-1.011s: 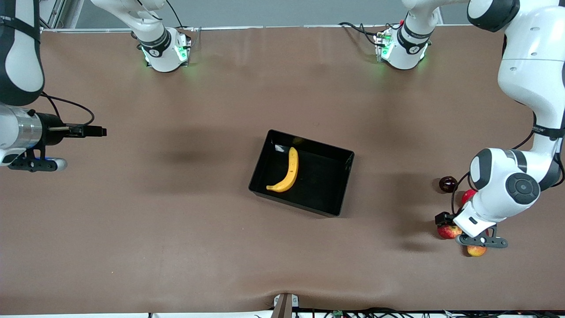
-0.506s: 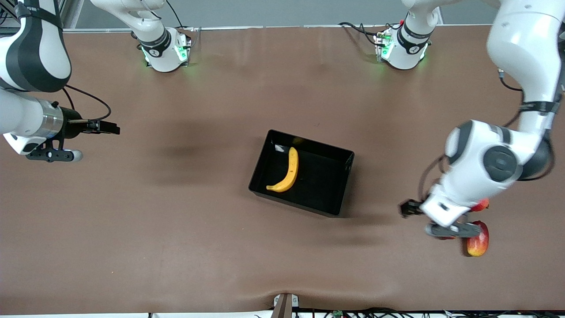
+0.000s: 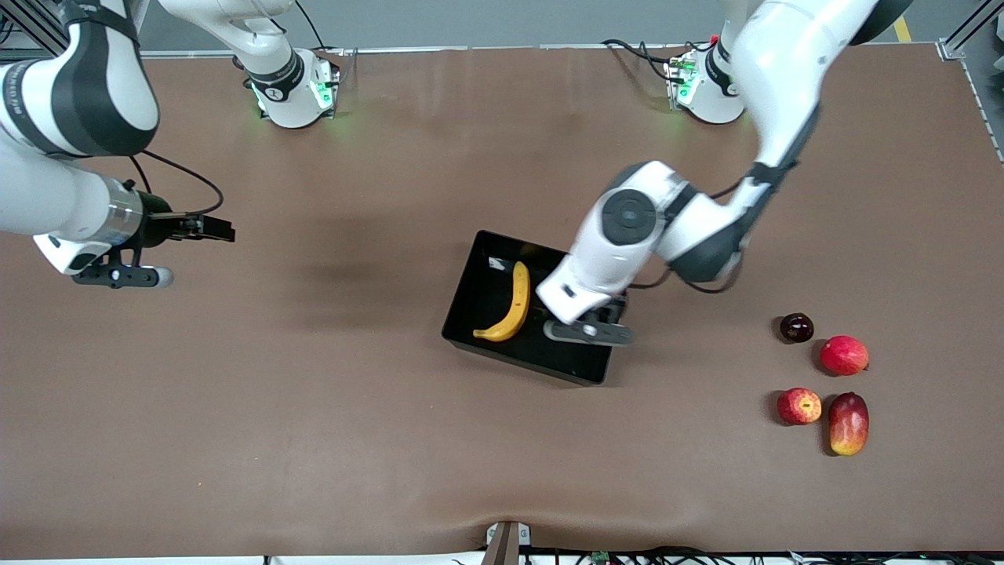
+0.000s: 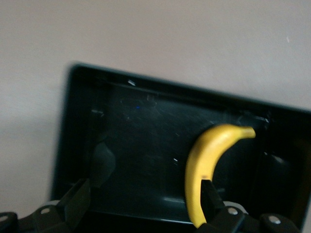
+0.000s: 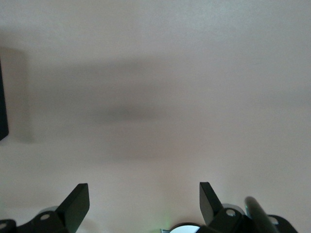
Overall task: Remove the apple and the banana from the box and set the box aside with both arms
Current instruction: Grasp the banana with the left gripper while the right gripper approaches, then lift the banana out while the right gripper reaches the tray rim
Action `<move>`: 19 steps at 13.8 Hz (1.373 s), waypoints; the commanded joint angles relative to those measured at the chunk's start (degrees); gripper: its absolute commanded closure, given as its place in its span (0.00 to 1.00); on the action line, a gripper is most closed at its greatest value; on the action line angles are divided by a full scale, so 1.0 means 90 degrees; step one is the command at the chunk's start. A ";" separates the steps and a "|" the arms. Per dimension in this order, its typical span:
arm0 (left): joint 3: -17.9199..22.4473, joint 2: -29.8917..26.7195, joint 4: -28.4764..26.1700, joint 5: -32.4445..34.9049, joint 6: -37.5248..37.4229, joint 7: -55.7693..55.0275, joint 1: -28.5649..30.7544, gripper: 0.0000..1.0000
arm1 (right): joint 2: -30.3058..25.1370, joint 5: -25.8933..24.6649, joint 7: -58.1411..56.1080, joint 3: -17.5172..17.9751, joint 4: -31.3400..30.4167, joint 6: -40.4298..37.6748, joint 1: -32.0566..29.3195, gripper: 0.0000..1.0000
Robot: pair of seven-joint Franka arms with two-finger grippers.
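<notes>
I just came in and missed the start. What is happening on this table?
The left arm's tool hangs open over the black box, where the banana lies. The apple already sits on the table toward the left arm's end, among other fruits. The right arm's tool, also open and empty, is over bare table toward its own end.

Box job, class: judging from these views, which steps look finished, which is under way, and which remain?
Done: the apple lies out on the table with other fruit, toward the left arm's end.
In hand: the left gripper, jaws open, is over the box, beside the banana inside it.
Left: removing the banana and moving the box aside with both arms; the right gripper waits, open.
</notes>
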 commanded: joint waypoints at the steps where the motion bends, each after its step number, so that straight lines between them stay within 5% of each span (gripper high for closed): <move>1: 0.0576 0.0400 0.0453 0.0038 0.0049 -0.0144 -0.0775 0.00 | -0.0087 0.0285 0.0174 -0.0007 -0.0029 0.0061 0.0026 0.00; 5: 0.1349 0.0986 0.0630 0.0019 0.0652 -0.0242 -0.1744 0.00 | 0.0049 0.0580 0.0194 -0.0017 -0.0088 0.0197 0.0231 0.00; 13: 0.1507 0.1504 0.0601 0.0058 0.1172 -0.0575 -0.2116 0.05 | 0.0391 0.0589 0.1824 -0.0017 -0.0107 0.0530 0.1188 0.00; 14: 0.1516 0.1524 0.0601 0.0057 0.1182 -0.0575 -0.2116 0.26 | 0.0449 0.0589 0.1844 -0.0017 -0.0107 0.0540 0.1208 0.00; 15: 0.1516 0.1524 0.0601 0.0057 0.1182 -0.0575 -0.2136 0.64 | 0.0479 0.0589 0.1864 -0.0017 -0.0117 0.0588 0.1237 0.00; 16: 0.1516 0.1515 0.0601 0.0057 0.1182 -0.0575 -0.2155 0.92 | 0.0508 0.0589 0.1864 -0.0007 -0.0127 0.0598 0.1266 0.00; 17: 0.1516 0.1505 0.0601 0.0057 0.1173 -0.0575 -0.2155 1.00 | 0.0538 0.0628 0.1961 -0.0007 -0.0137 0.0666 0.1354 0.00; 19: 0.1526 0.1437 0.0611 0.0057 0.1172 -0.0536 -0.2136 1.00 | 0.0616 0.0726 0.2476 -0.0007 -0.0127 0.0871 0.1588 0.00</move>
